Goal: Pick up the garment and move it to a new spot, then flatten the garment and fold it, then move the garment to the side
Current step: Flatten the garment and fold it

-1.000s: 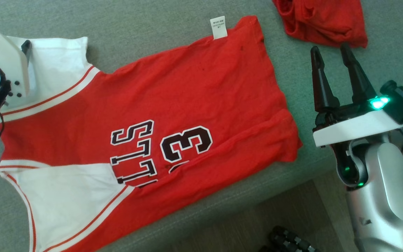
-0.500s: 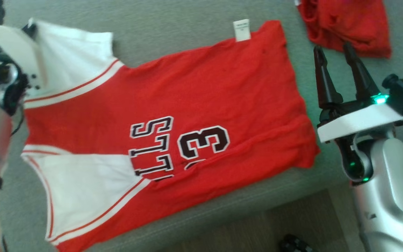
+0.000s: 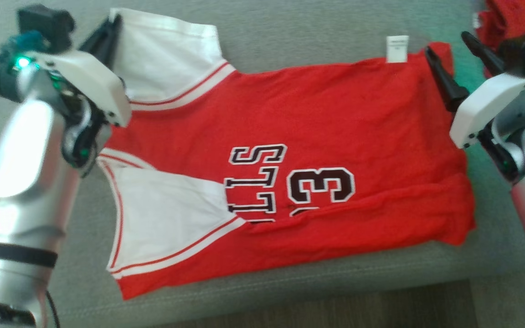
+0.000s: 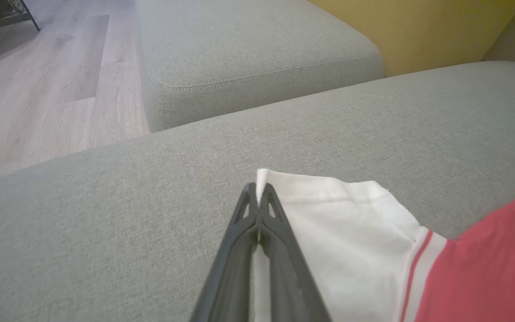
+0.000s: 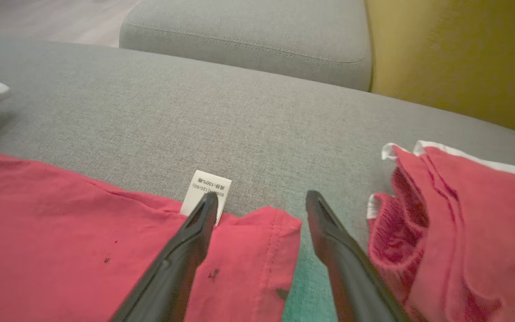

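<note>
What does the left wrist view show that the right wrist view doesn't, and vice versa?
Left wrist view, not the right: the left gripper shut on the corner of the white sleeve.

Right wrist view, not the left: the right gripper open astride the red hem corner, the white care label beside it, and a second red garment crumpled at the right.

Both: the grey sofa cushion, the yellow backrest and the red jersey body.
</note>
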